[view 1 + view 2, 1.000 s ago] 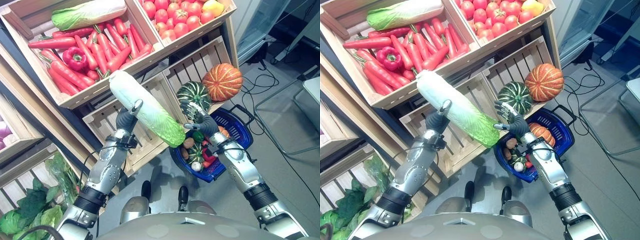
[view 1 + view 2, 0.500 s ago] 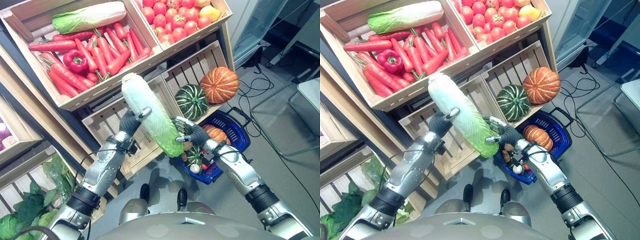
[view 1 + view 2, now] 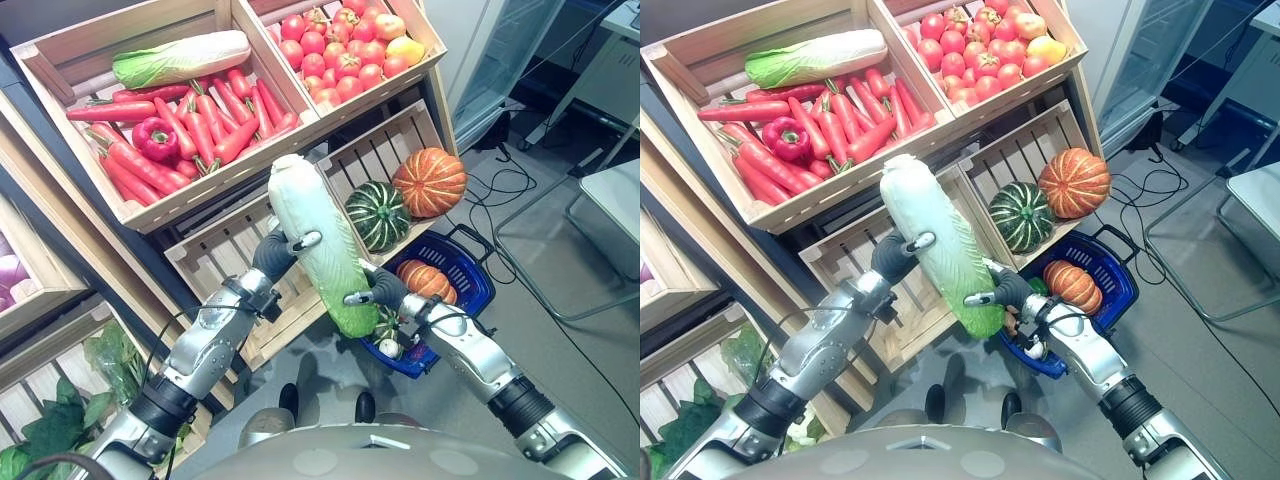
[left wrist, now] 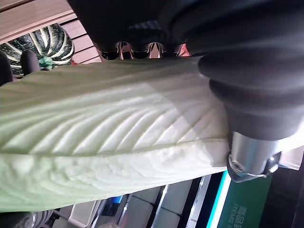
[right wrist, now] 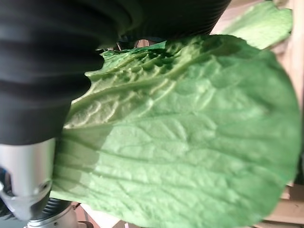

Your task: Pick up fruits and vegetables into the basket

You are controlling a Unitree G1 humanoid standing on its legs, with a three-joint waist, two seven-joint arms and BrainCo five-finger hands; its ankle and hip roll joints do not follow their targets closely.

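Note:
A long napa cabbage [image 3: 315, 235], white at the top and green at the bottom, is held steeply in the air in front of the crates. My left hand [image 3: 275, 255] is shut round its middle; in the left wrist view the thumb [image 4: 247, 156] presses on the pale leaf [image 4: 118, 128]. My right hand [image 3: 385, 290] is open against the green lower end [image 5: 190, 142], just above the near rim of the blue basket [image 3: 480, 275]. The basket stands on the floor and holds an orange pumpkin [image 3: 425, 280], a small green squash [image 3: 388, 325] and other pieces.
The wooden crates behind hold carrots [image 3: 215, 115], a red pepper [image 3: 157, 138], a second napa cabbage [image 3: 180, 58] and tomatoes [image 3: 345, 55]. A lower crate has a striped green squash [image 3: 377, 213] and an orange pumpkin [image 3: 430, 182]. Leafy greens [image 3: 50, 440] lie at the lower left.
The cabbage has swung from a slant to nearly upright. My right hand has gone from beside its green tip to up against it, still open. The camera has shifted too.

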